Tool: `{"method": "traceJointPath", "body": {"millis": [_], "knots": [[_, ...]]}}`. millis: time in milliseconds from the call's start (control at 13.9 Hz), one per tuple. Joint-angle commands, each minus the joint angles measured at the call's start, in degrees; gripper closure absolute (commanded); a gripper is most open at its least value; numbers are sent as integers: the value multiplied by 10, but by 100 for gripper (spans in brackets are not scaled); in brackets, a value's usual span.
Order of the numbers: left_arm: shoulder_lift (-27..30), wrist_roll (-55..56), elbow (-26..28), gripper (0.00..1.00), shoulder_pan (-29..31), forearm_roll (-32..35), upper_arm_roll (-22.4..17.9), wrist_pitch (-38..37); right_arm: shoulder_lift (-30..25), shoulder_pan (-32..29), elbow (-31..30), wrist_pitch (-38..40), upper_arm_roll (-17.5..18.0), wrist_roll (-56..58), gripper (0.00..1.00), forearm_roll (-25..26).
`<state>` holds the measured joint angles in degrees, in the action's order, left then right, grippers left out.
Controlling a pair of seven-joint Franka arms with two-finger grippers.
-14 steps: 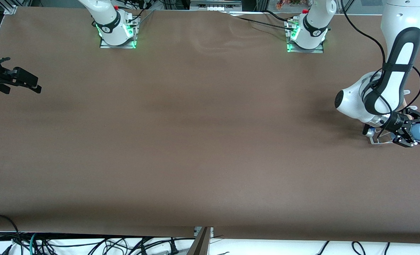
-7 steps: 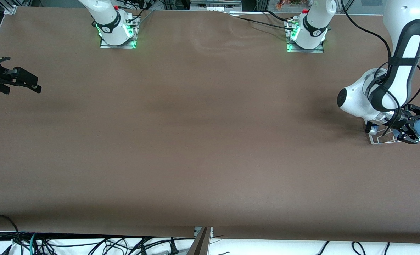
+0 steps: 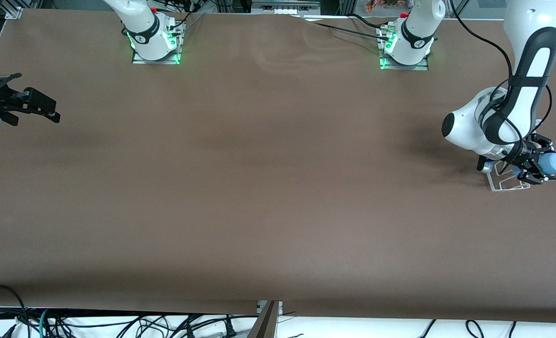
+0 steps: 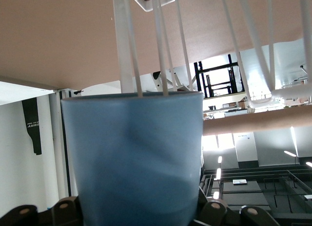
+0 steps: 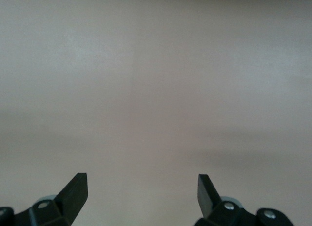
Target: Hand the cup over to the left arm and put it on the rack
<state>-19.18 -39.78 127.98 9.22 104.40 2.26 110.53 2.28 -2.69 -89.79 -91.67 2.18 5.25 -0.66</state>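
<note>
My left gripper (image 3: 539,165) is shut on the light-blue cup (image 3: 552,163) and holds it on its side over the white wire rack (image 3: 507,182) at the left arm's end of the table. In the left wrist view the cup (image 4: 136,158) fills the jaws, and the rack's white prongs (image 4: 161,41) and its wooden dowel (image 4: 258,121) stand right against the cup's rim. My right gripper (image 3: 48,112) is open and empty over the right arm's end of the table, and its two fingertips (image 5: 75,189) show over bare brown table.
The brown table (image 3: 268,188) spreads between the two arms. The arm bases (image 3: 153,40) stand at the edge farthest from the camera. Cables (image 3: 118,324) hang below the nearest edge.
My left gripper has drifted with the cup over the rack, first toward the table's end, then slightly back. My right gripper has shifted a little toward the table's middle.
</note>
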Motion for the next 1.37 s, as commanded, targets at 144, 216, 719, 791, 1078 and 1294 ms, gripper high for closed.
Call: {"method": "traceJointPath", "body": {"millis": [144,216,719,791,1078,1294], "knots": [[-27,49,-5,100,12,9,0,9,5,8,8,-6,-1,9,0,-8],[-37,71,-8,100,13,12,0,9,5,8,8,-6,0,9,0,-8],[-46,74,-48,0,8,-19,4,8,17,6,16,-37,-2,4,0,-8],[-41,73,-48,0,6,-35,5,6,17,7,16,-37,-2,5,0,-8],[-6,73,-67,0,5,-163,22,2,16,8,17,-35,0,9,0,-6],[27,73,-114,0,5,-346,39,-29,16,8,17,-34,-1,9,0,-6]]}}
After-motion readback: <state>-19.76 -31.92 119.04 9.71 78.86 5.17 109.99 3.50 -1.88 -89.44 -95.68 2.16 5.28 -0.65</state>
